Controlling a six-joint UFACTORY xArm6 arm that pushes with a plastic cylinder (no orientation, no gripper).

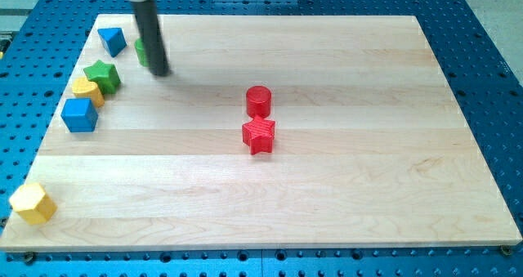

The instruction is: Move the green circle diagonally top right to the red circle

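The green circle (142, 51) sits near the board's top left, mostly hidden behind my dark rod. My tip (160, 73) rests on the board just right of and below the green circle, touching or nearly touching it. The red circle (258, 100) stands near the board's middle, far to the view's right of the tip and a little lower.
A red star (259, 135) lies just below the red circle. At the left edge are a blue block (112, 40), a green star (103, 75), a yellow block (88, 91) and a blue cube (80, 114). A yellow hexagon block (33, 203) sits bottom left.
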